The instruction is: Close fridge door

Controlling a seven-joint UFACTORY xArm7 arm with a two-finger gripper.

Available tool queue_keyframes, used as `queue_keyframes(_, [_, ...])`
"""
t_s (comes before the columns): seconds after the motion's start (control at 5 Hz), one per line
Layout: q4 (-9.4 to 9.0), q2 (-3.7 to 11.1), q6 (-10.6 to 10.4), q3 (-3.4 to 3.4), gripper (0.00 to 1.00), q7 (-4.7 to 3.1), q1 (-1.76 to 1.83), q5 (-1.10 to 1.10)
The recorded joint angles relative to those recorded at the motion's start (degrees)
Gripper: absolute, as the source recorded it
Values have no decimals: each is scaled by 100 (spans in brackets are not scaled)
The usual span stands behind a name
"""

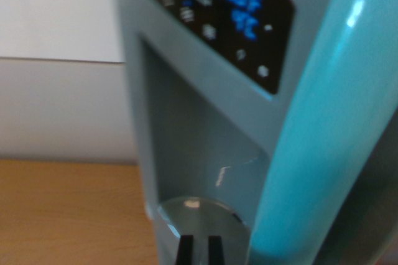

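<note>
One teal fridge door (pixel 336 122) fills the wrist view's right. It carries one black control panel (pixel 217 16) with one blue digital readout (pixel 244 9) in two rows. Just above the gripper (pixel 199 249) sits one recessed dispenser bay (pixel 199 140) holding one round grey tray (pixel 199 215). Two dark fingertips (pixel 185 251) show, with a clear gap between them.

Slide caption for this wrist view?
Tool close against a teal fridge door, below its dispenser recess and lit control panel.
</note>
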Motion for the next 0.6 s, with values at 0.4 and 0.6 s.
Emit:
queue_keyframes(0.4, [144, 188, -1, -178, 100, 0, 0, 0])
queue_keyframes(0.6, [303, 389, -4, -345, 100, 0, 0, 0])
